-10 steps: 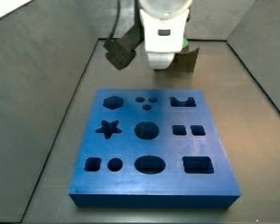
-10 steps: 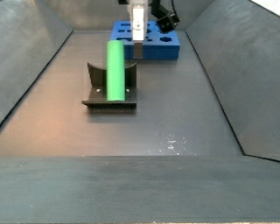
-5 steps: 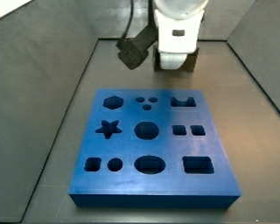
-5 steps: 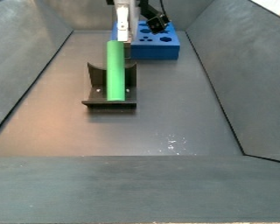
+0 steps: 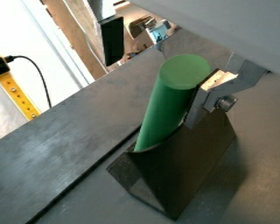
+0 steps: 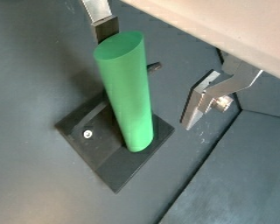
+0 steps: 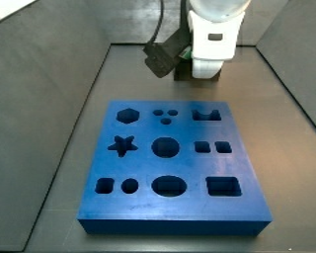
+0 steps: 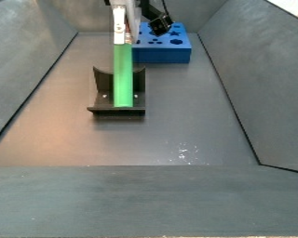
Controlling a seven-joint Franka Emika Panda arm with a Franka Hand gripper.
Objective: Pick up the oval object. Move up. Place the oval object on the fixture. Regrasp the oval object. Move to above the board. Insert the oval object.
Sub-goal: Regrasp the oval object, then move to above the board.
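Pincer (image 6: 154, 59) released, fingers straddling the top of the oval object (image 6: 129, 92), which leans in the fixture (image 6: 108, 144), board (image 8: 162, 48) beyond.

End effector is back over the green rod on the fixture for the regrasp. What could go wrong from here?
1. The oval object leans in the fixture rather than standing straight; closing on it off-centre could tip it out.
2. In a wrist view the fingers of the open end effector straddle its top end with neither pad touching. A grip that high may let it pivot.
3. A crooked grip would likely jam at the board.
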